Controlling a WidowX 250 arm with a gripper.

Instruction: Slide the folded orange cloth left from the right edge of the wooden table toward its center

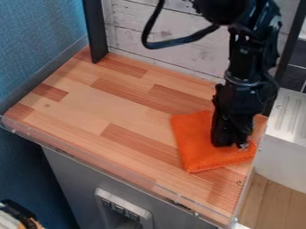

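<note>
An orange cloth (194,147) was seen lying flat towards four o'clock on the wooden table (90,98), near the table edge. The black end effector (232,146) was pointed down over the cloth's three o'clock side, its tip at or just above the fabric. Whether it was open or closed could not be told, nor could a grip on the cloth be confirmed. The step in hand was judged to be close work at the cloth, though just what was being done to it could not be told. For the next move, the state of the grip needed to be established first.
</note>
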